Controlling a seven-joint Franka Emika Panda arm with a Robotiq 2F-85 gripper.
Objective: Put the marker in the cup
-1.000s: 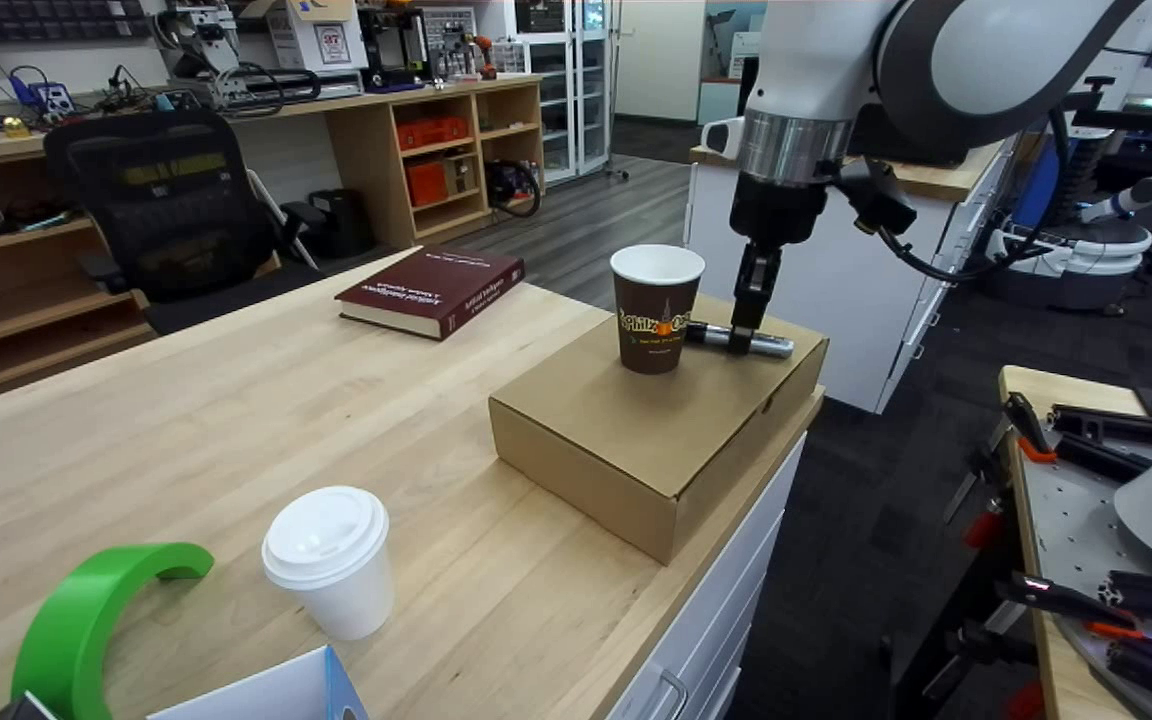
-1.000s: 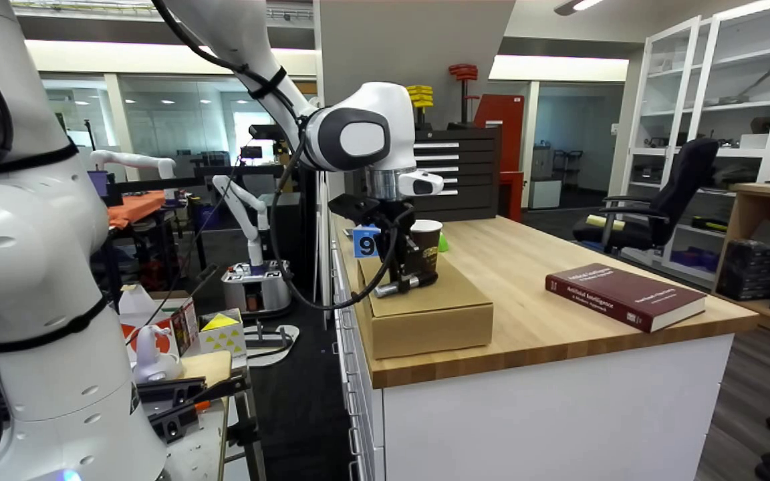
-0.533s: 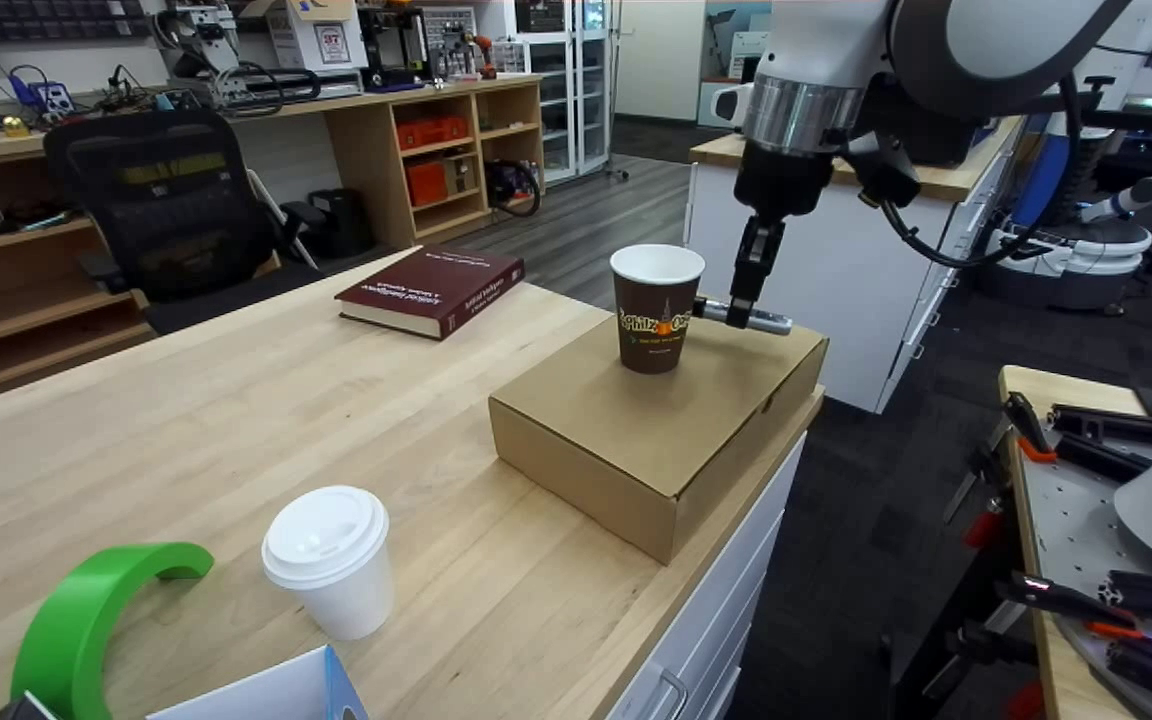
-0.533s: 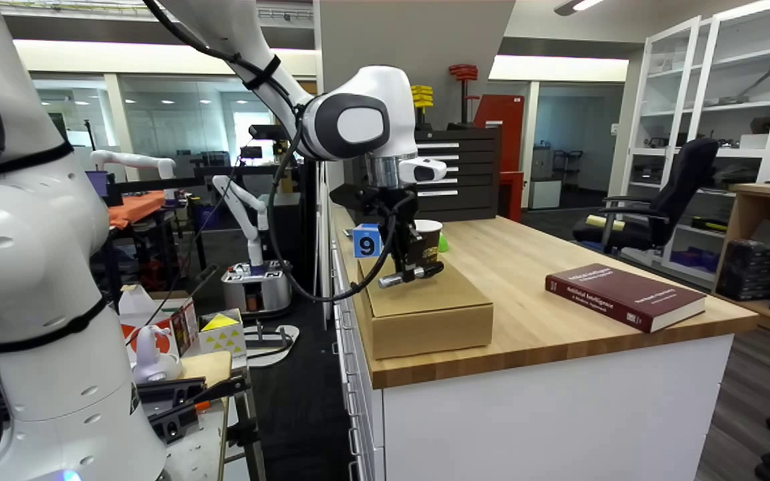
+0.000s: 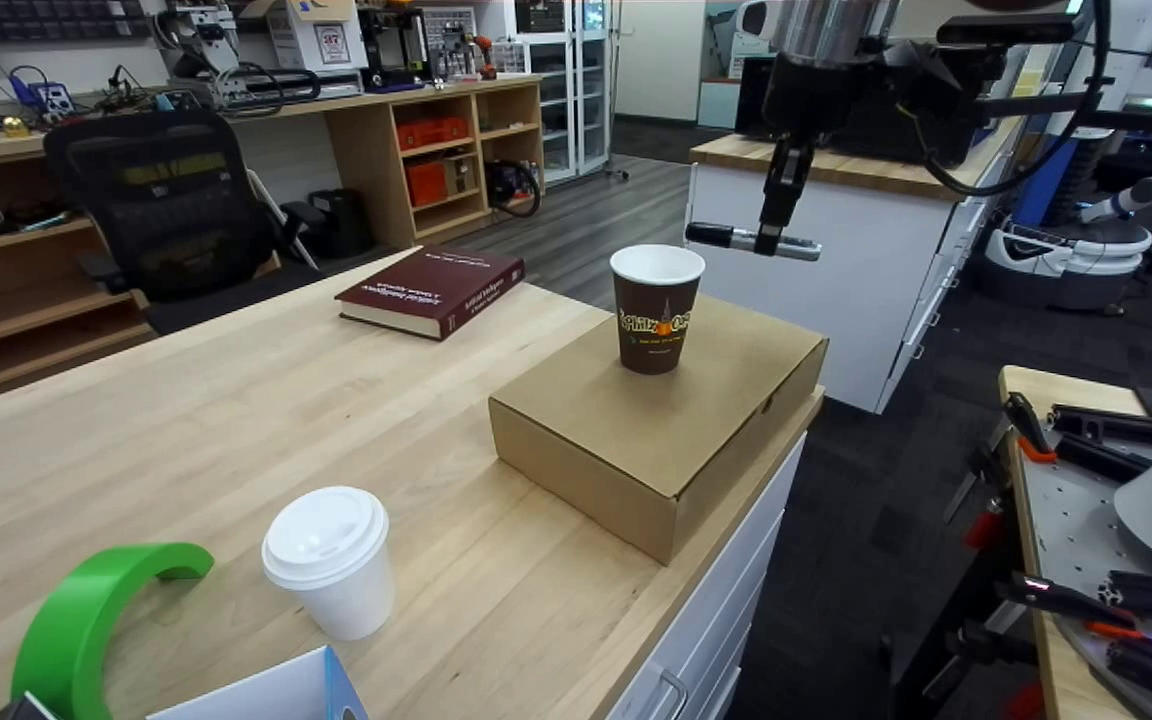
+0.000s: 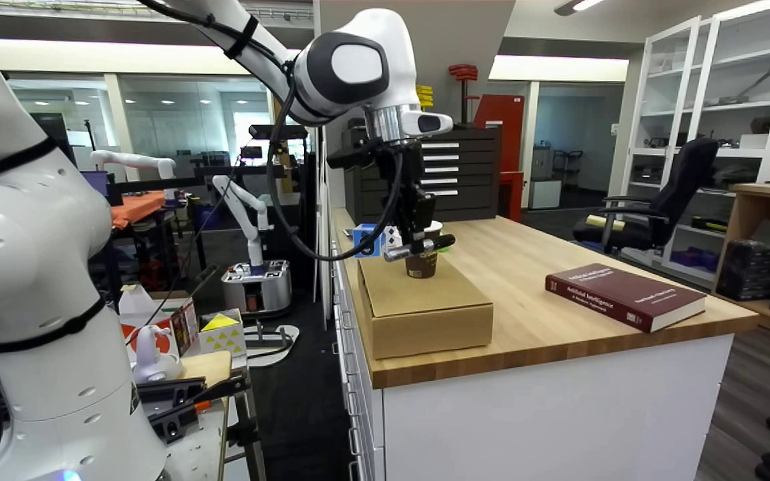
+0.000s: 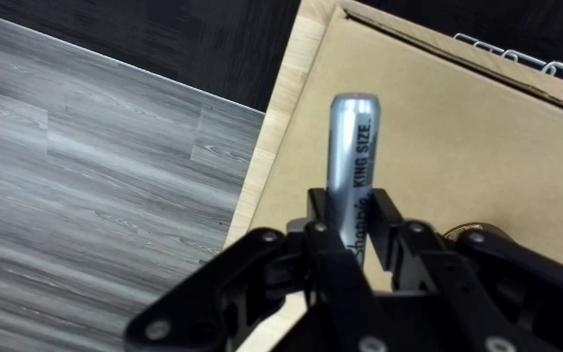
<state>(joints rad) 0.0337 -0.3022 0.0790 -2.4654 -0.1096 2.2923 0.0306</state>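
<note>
In an exterior view, a green arch (image 5: 71, 625) rests near on the table (image 5: 186, 420), with a white-lidded cup (image 5: 336, 560) between 2 and 3 o'clock from it. Beyond, at that cup's 2 o'clock, a cardboard box (image 5: 616, 420) bears the brown cup (image 5: 651, 325), upright. At the brown cup's 2 o'clock, the tool (image 5: 769, 240) grips the marker (image 5: 744, 240) around its barrel, nearly level, in the air above the box. Farther off, a maroon book (image 5: 426, 285) lies at the brown cup's 9 o'clock; a black chair (image 5: 171, 190) stands behind.

Silver-and-black marker (image 7: 353, 166), nearly level, aloft — brown cup (image 5: 654, 325), white-rimmed, upright on the cardboard box (image 5: 616, 425)
</note>
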